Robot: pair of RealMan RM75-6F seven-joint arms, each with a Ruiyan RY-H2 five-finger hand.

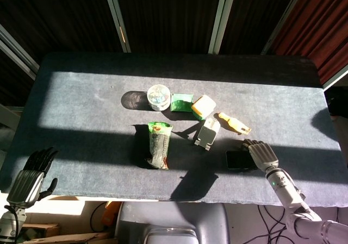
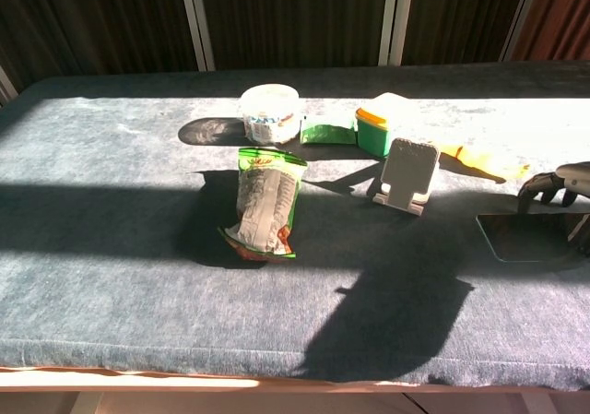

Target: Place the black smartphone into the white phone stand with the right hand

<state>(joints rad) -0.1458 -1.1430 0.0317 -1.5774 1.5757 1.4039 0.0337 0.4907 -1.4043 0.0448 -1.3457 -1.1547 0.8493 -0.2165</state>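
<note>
A: Where's the black smartphone [image 1: 237, 160] rn?

B: Flat on the tabletop [image 1: 81, 92], screen up, near the front edge on the robot's right. It sits in shadow. The white phone stand [image 1: 207, 133] is up-left of it in the head view, close but apart, upright w/ its cradle lip facing the front.

A: And the right hand [image 1: 261, 152]?

B: At the phone's right edge, fingers [image 2: 544, 188] curled down over the far-right side. Chest view shows them arched above the phone, thumb side mostly cut off by the frame. Can't tell if it's actually pinching yet; the phone looks to lie flat, so I'd call it not lifted.

A: Left hand [image 1: 30, 179]?

B: Off the front-left corner of the tabletop, fingers loosely spread, holding nothing.

A: So how to do the grab well?

B: IMO get fingers on one long edge and thumb on the opposite one, since a flat slab on cloth gives little to hook under. Tipping one edge up first should help. Then lift, turn it near upright, and bring it over the stand from the front, bottom edge into the lip, back against the plate.

A: Risks?

B: Stand looks light, so a nudge could tip it or push it toward the green-and-yellow box [image 1: 203, 106]. The yellow fork-ended tool lies just beyond the hand, so keep the path low-front, not through there.
</note>
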